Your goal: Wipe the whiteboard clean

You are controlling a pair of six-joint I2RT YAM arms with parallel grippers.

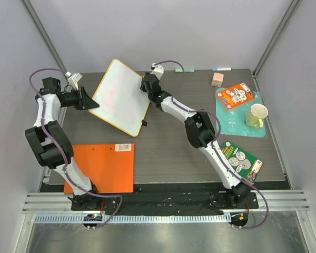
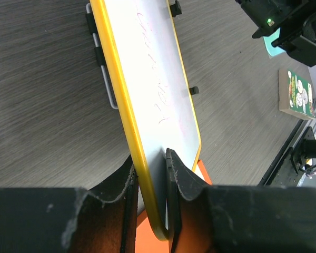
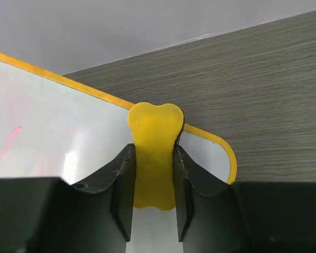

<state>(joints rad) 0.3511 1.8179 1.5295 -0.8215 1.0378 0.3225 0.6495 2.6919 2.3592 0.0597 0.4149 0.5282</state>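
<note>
Your left gripper [image 2: 150,163] was clamped on the whiteboard's [image 1: 121,97] yellow rim, steadying it at a tilt toward the table's [image 1: 174,153] far left. Your right gripper [image 3: 154,153] pinched a yellow eraser [image 3: 154,132] against the board's corner. Wiping step, as judged; next you needed to sweep toward the pink marks [image 3: 10,138].

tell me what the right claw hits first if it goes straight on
Probably the whiteboard: the yellow eraser held in the right claw looks pressed near its corner, though depth is unclear.
</note>
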